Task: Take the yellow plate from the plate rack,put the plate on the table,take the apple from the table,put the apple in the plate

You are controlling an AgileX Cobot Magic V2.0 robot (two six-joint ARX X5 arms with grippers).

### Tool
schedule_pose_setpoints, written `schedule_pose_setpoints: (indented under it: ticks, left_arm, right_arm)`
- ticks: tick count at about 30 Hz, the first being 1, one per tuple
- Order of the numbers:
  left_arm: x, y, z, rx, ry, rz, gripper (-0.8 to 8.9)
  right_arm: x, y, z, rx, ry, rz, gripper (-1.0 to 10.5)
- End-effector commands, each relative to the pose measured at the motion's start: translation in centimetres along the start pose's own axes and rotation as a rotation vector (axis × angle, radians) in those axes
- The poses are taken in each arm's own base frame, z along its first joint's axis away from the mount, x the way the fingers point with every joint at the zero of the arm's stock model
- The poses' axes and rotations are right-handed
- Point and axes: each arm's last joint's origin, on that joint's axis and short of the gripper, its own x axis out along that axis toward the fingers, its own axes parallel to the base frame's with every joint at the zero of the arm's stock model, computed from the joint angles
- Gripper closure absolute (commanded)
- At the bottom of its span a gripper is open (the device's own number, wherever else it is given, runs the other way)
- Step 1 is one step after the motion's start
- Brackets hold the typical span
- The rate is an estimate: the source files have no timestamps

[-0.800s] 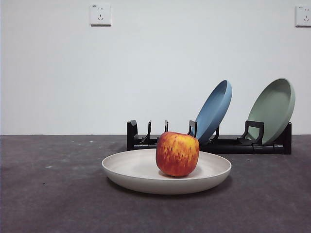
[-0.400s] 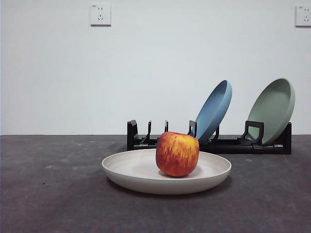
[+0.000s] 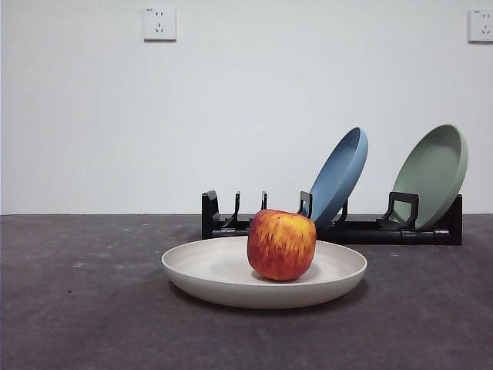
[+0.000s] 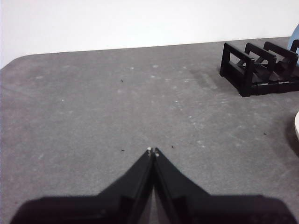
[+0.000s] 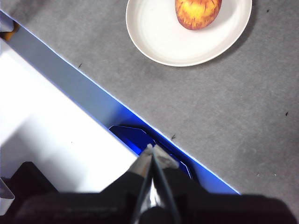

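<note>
The yellow plate (image 3: 231,277) lies flat on the table (image 3: 77,308) in front of the plate rack (image 3: 362,230). The apple (image 3: 281,244) sits in the plate, a little right of its middle. The right wrist view shows plate (image 5: 163,37) and apple (image 5: 197,11) from high above. My right gripper (image 5: 151,151) is shut and empty, held high over the table's edge, far from the plate. My left gripper (image 4: 153,151) is shut and empty above bare table, with the rack's end (image 4: 254,67) and a sliver of the plate's rim (image 4: 296,126) off to one side.
A blue plate (image 3: 339,176) and a sage-green plate (image 3: 433,173) lean in the rack's right slots. A white wall with two sockets stands behind. In the right wrist view a white surface with a blue border (image 5: 60,121) lies beside the table.
</note>
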Motion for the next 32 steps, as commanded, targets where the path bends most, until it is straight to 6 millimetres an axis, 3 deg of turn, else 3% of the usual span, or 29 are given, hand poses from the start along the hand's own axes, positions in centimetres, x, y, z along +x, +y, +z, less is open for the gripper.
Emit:
schedule_pose_setpoints:
  ticks: [1, 24, 28, 32]
  left_arm:
    - [0.1, 0.0, -0.4, -0.031, 0.005, 0.001, 8.17]
    - [0.1, 0.0, -0.4, -0.03, 0.007, 0.005, 8.17]
    - [0.1, 0.0, -0.4, -0.03, 0.007, 0.005, 8.17]
    - [0.1, 0.0, -0.4, -0.03, 0.007, 0.005, 8.17]
  right_arm:
    - [0.0, 0.0, 0.0, 0.004, -0.004, 0.0, 9.5]
    - [-0.1, 0.0, 0.0, 0.007, -0.008, -0.004, 9.5]
    - [-0.9, -0.7, -0.2, -0.042, -0.089, -0.05, 9.5]
    - [-2.0, -1.9, 0.0, 0.016, -0.331, -0.139, 9.5]
